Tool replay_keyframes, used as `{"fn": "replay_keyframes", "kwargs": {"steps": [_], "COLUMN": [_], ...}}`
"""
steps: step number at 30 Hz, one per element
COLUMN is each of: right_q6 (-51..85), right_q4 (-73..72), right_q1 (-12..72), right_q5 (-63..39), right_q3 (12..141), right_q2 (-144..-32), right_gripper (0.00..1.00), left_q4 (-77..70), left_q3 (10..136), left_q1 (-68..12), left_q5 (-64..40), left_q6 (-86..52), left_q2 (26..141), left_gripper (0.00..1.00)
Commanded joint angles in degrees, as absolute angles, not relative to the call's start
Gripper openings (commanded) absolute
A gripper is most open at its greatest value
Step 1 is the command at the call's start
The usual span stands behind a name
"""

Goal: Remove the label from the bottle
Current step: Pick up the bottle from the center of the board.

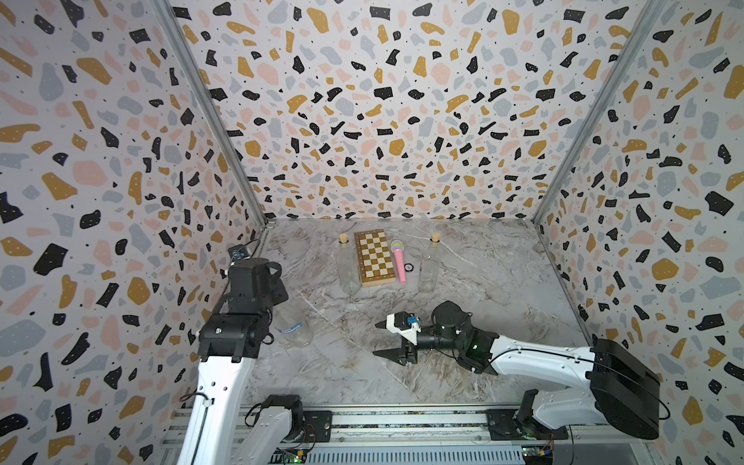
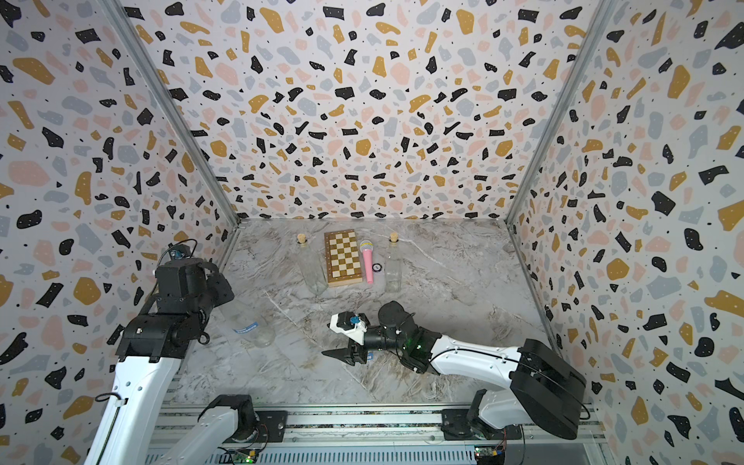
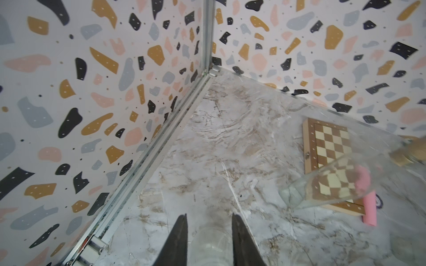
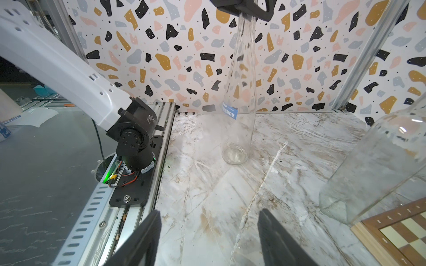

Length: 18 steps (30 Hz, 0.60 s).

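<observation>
While my left gripper point(image 3: 207, 217) clamps the neck of the bottle point(image 1: 297, 322), standing lower left in both top views, label point(image 4: 229, 111) unpeeled, my right gripper point(image 1: 380, 339) hangs spread and empty; next, I judge, it must reach in and pinch the label's edge.

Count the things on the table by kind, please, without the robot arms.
Bottles: 3
Chessboard: 1
Microphone: 1
Small round disc: 1
Total: 6
</observation>
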<state>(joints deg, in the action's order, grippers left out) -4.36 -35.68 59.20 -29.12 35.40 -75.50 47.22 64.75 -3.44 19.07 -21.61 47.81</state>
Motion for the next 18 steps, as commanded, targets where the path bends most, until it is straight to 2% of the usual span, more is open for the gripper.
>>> {"fn": "replay_keyframes", "kwargs": {"steps": [1, 5, 13, 18], "right_q6": [-3.87, -5.43, -4.36, -5.13], "right_q4": [-39.33, -39.48, -37.82, -37.65], "right_q1": [58.93, 58.30, 50.94, 48.50], "right_q5": [-29.62, -29.06, -29.09, -29.10], "right_q3": [32.89, 30.77, 29.68, 29.20], "right_q2": [-73.42, -72.09, -70.78, -70.55], "right_gripper": [0.68, 0.67, 0.66, 0.65], "left_q4": [45.30, 45.53, 39.72, 36.40], "left_q3": [68.57, 69.41, 66.91, 67.80], "left_q1": [-5.79, -8.91, -15.51, -27.21], "left_q5": [16.65, 10.85, 0.88, 8.17], "left_q6": [-20.15, -18.56, -17.24, -15.50], "left_q2": [45.39, 44.83, 44.70, 47.50], "left_gripper": [0.00, 0.00, 0.00, 0.00]}}
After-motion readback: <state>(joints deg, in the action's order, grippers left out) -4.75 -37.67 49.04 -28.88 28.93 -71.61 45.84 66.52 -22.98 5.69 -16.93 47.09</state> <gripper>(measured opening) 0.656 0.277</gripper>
